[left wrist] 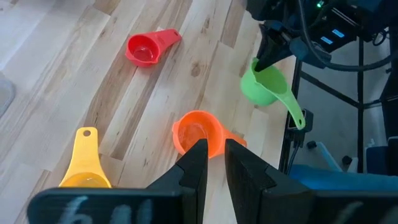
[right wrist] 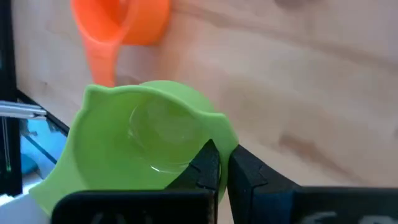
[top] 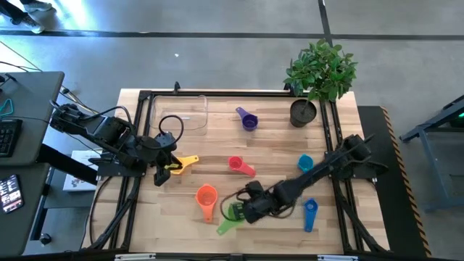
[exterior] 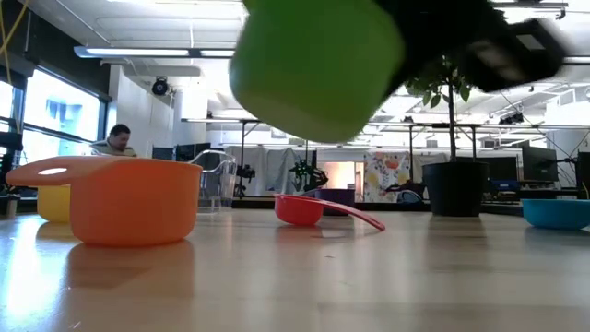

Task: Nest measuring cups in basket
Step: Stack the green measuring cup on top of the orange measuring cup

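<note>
Pale wooden planks make up the table (top: pixel 275 148), framed by dark rails, with grey floor around it and a desk with a keyboard off to the left side. At the far edge stand a dark round pot (top: pixel 303 113) and a leafy plant (top: pixel 321 69), and the clear basket (top: pixel 183 114) sits near the far left corner, seemingly with no cups in it, though its clear walls make that hard to judge. The low view looks across into a bright workshop, where a person (exterior: pixel 113 141) sits at a distance. The right gripper (top: pixel 245 212) is over the near middle of the table, its fingers (right wrist: pixel 208 167) pinched on the rim of the green cup (top: pixel 233 216), which hangs tilted clear of the wood. The orange cup (top: pixel 206 197) rests just beside it. The red cup (top: pixel 239 165) lies mid-table, the purple cup (top: pixel 248 119) further back near the basket, the teal cup (top: pixel 305 163) and blue cup (top: pixel 310 214) on the right. The left gripper (top: pixel 164 168) hovers at the left, fingers nearly together and holding nothing, with the yellow cup (top: pixel 185 162) lying just beside it.
</note>
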